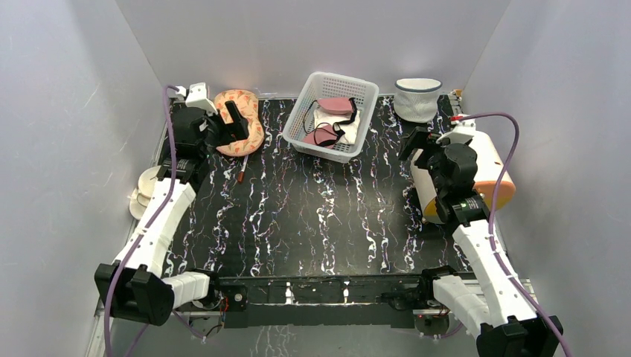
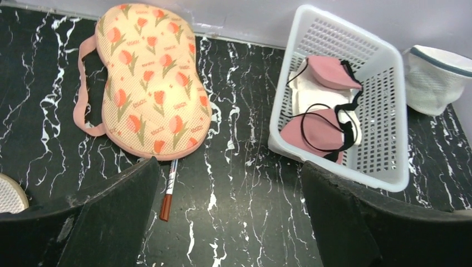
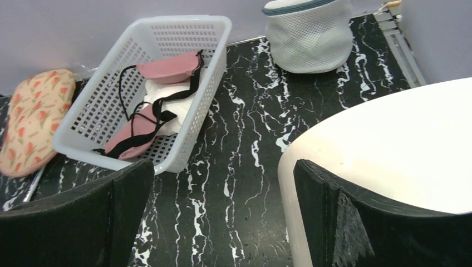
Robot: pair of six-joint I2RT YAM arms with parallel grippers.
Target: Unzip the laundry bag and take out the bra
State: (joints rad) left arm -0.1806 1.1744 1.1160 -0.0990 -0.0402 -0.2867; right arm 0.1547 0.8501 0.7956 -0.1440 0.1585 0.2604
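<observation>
The laundry bag [image 1: 245,111] lies closed on the dark marbled table at the back left, a peach pouch with red tulip prints [image 2: 150,83] and a salmon strap loop. It also shows at the left edge of the right wrist view [image 3: 30,119]. The bra is in view. My left gripper [image 1: 227,126] hangs open over the bag's near end; in its wrist view the left gripper [image 2: 228,167] has a pen on the table between its fingers. My right gripper [image 1: 417,141] stands open at the right. From its own camera the right gripper [image 3: 222,166] holds nothing.
A white basket [image 1: 338,77] [image 2: 334,165] [image 3: 183,22] at the back middle holds a pink bra with black straps [image 2: 320,130] on white cloth. A white mesh tub [image 1: 417,99] stands back right. A white drum [image 1: 484,160] [image 3: 389,139] lies under my right wrist. A pen [image 2: 168,192] lies by the bag. A cream round case [image 1: 145,190] sits left.
</observation>
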